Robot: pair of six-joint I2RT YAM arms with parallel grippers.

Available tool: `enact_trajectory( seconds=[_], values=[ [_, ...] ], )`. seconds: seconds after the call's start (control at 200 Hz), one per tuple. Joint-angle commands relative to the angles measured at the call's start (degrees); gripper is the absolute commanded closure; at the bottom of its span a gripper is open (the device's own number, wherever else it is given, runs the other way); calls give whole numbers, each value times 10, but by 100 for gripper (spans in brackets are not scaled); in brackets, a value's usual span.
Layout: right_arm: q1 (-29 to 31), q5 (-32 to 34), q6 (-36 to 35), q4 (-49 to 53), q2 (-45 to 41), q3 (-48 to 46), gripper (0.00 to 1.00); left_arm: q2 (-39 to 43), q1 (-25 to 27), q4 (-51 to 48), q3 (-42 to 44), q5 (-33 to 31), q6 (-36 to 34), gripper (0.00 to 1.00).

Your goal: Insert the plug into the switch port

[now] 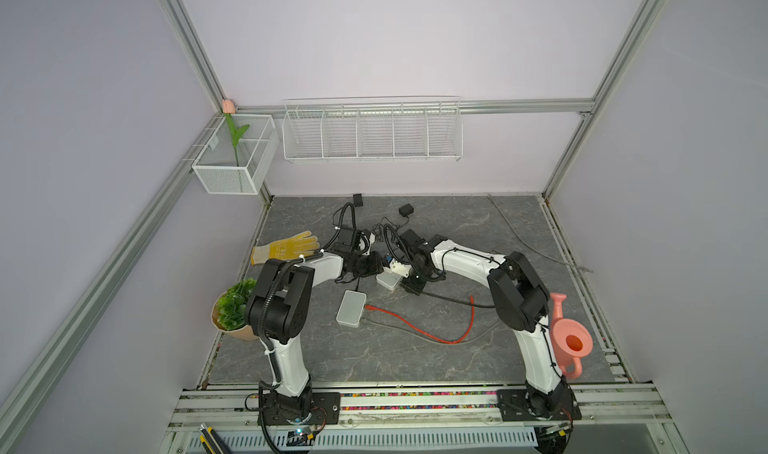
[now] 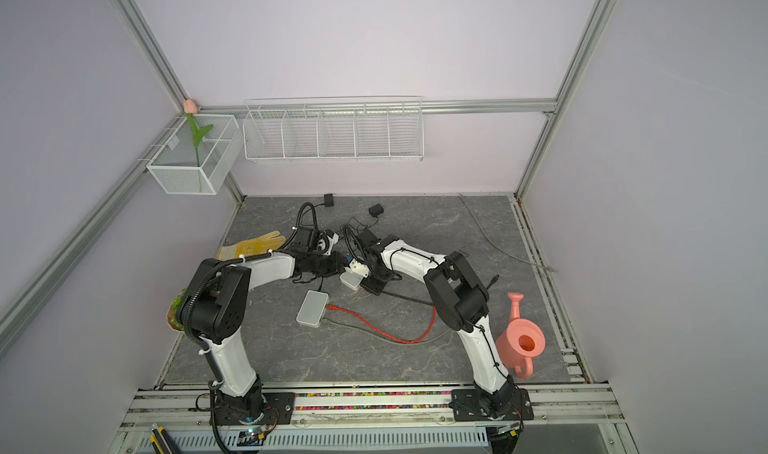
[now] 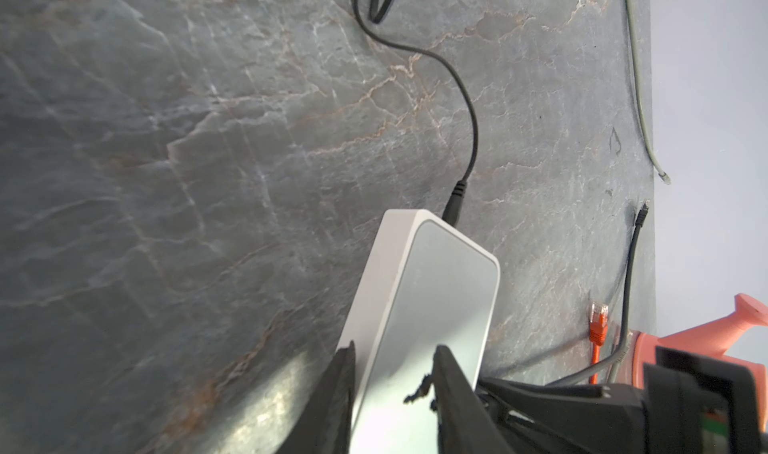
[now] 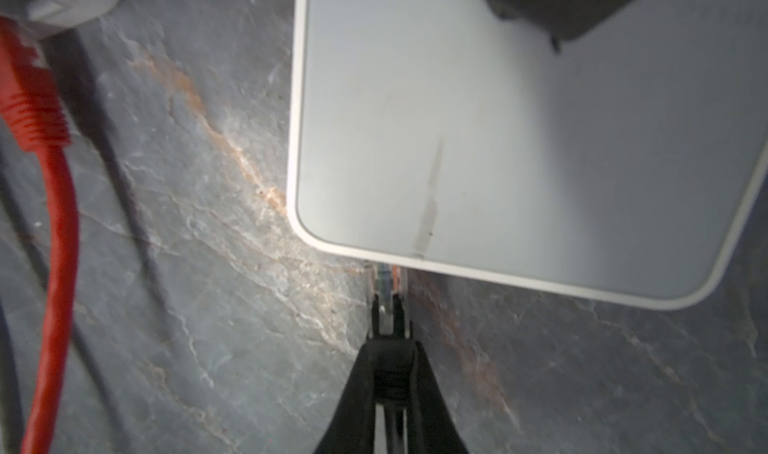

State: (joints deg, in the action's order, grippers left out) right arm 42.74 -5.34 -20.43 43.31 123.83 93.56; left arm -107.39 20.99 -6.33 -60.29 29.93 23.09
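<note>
A white switch lies mid-table between my two grippers. In the left wrist view my left gripper is shut on the switch, one finger along its white side wall and the other on its grey top face. In the right wrist view my right gripper is shut on the black plug. The plug's clear tip meets the near edge of the switch; how far it sits in the port is hidden. A black power cable enters the switch's far end.
A second white switch lies nearer, with a red cable and a grey cable plugged in. A yellow glove and potted plant sit left, a pink watering can right, and black adapters behind.
</note>
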Motion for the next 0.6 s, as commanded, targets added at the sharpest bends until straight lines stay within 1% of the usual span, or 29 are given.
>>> enact_trajectory(
  seconds=[0.0, 0.2, 0.405, 0.595],
  values=[
    [-4, -16, -4, 2, 17, 14, 93, 6, 1, 3, 13, 21, -5, 67],
    [-3, -24, 6, -1, 24, 22, 93, 12, 1, 9, 28, 28, -5, 66],
    [-3, -10, 17, 5, 37, 42, 93, 3, 1, 31, 42, 45, 4, 66],
    [-3, 1, 23, 5, 33, 43, 93, 4, 1, 33, 48, 45, 3, 67]
  ],
)
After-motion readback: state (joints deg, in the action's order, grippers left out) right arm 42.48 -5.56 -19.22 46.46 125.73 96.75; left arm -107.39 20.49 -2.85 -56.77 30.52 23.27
